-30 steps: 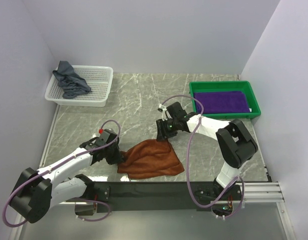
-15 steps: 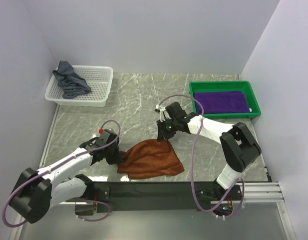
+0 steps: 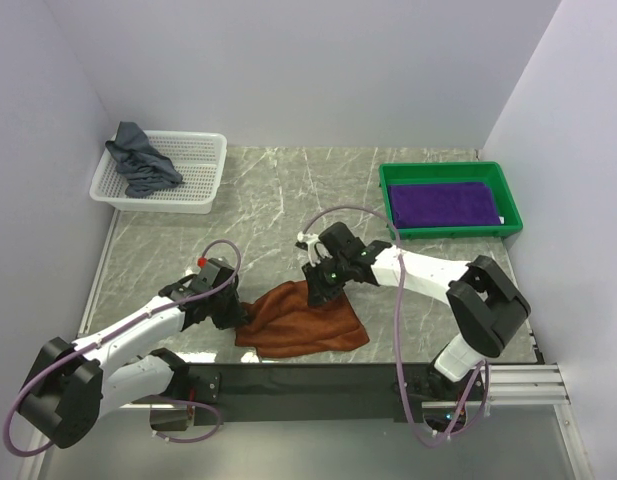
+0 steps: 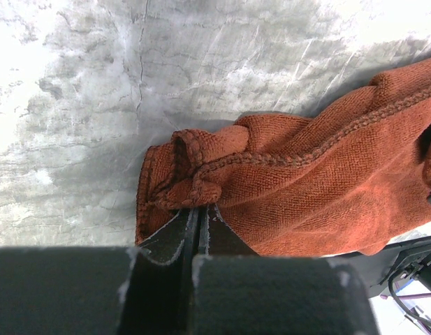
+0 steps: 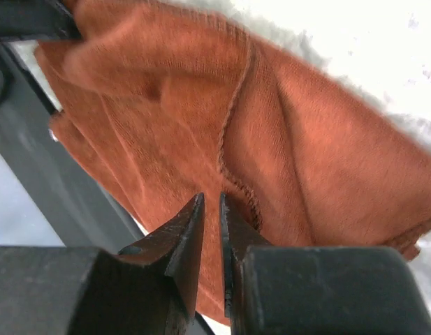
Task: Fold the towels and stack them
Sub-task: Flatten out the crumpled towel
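Currently: rust towel crumpled on marble table, near front edge, between both arms. Left gripper clamped tight on bunched hem at towel's left corner. Right gripper low over towel's far edge, fingers nearly together, thin slit between tips; can't tell if cloth pinched. Purple towel flat in green tray, back right. Grey-blue towel heaped in left end of white basket, back left.

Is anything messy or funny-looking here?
Yes. The rust-brown terry towel lies bunched and wrinkled at the near edge of the grey marble table, and the grey-blue towel slumps over the rim of the white mesh basket.
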Robot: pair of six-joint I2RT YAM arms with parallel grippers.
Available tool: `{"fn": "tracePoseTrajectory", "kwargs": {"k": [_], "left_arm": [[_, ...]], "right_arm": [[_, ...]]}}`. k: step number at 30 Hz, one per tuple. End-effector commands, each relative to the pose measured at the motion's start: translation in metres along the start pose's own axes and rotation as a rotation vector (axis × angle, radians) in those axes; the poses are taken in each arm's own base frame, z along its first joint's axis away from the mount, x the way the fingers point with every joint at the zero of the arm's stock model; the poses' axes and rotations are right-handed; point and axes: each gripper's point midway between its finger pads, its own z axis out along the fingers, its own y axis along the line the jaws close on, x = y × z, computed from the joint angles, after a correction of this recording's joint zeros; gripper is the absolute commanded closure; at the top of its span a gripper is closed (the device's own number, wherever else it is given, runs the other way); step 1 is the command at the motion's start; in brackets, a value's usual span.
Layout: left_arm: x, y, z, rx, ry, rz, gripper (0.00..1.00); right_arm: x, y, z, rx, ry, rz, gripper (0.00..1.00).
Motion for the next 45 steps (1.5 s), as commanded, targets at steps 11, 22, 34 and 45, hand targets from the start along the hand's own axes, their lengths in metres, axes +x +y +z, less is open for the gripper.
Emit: {"fn": "tracePoseTrajectory", "kwargs": {"k": [11,22,34,45], "left_arm": [[-0.007,-0.007,-0.004,0.013,-0.029,0.0,0.99],[-0.004,-0.005,-0.003,0.019,-0.021,0.001,0.99],[-0.003,-0.005,-0.003,0.02,-0.022,0.0,0.99],[-0.003,-0.005,-0.003,0.019,-0.023,0.001,0.99]], "right_arm": [[-0.021,-0.038,-0.015,0.278,-0.156,0.009,0.67],[-0.025,-0.061,-0.015,0.387,-0.242,0.138,0.58],[-0.008,-0.044,-0.012,0.292,-0.21,0.228,0.37],[-0.021,-0.019,-0.021,0.177,-0.255,0.179,0.66]]}}
